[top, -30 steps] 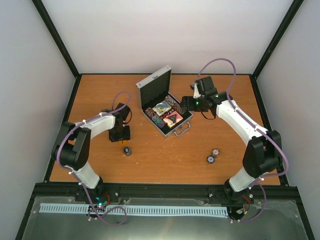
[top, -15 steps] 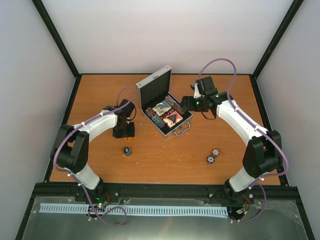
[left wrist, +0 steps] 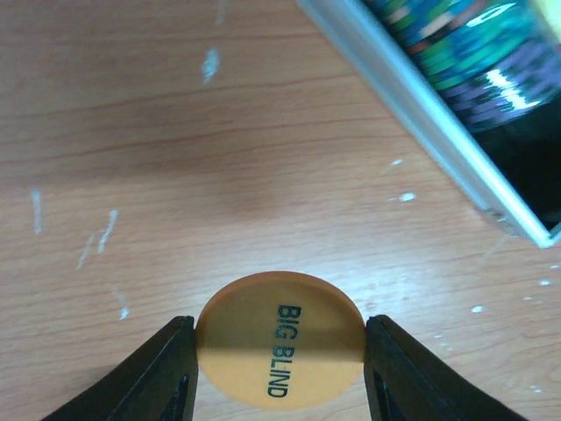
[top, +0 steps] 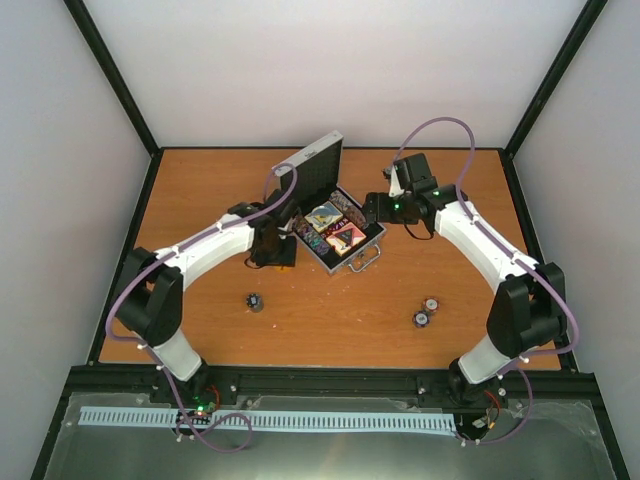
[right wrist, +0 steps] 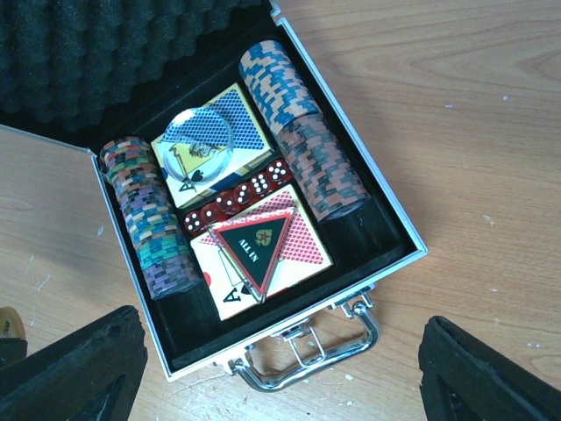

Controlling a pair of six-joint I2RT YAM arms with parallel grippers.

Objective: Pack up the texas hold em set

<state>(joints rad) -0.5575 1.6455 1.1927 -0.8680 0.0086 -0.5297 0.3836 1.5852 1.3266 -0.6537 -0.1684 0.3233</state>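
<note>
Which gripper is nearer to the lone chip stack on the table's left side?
Left. The left gripper, holding an orange disc, is just beyond the chip stack, by the case's left edge; the right gripper is on the case's other side.

Robotics lab test cell, plain white wall panels (top: 330, 70) set in black frame posts (top: 112, 75), wood-grain worktop (top: 200, 190) boxed in, left arm (top: 205, 245) and right arm (top: 480, 240) bolted to a black base rail (top: 330, 378), slotted white cable duct (top: 300, 421) alongside.

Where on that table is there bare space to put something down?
Bare wood lies between the lone chip and the chip pair, and in the far left corner. Crowded around the case, between left hand and right hand.
</note>
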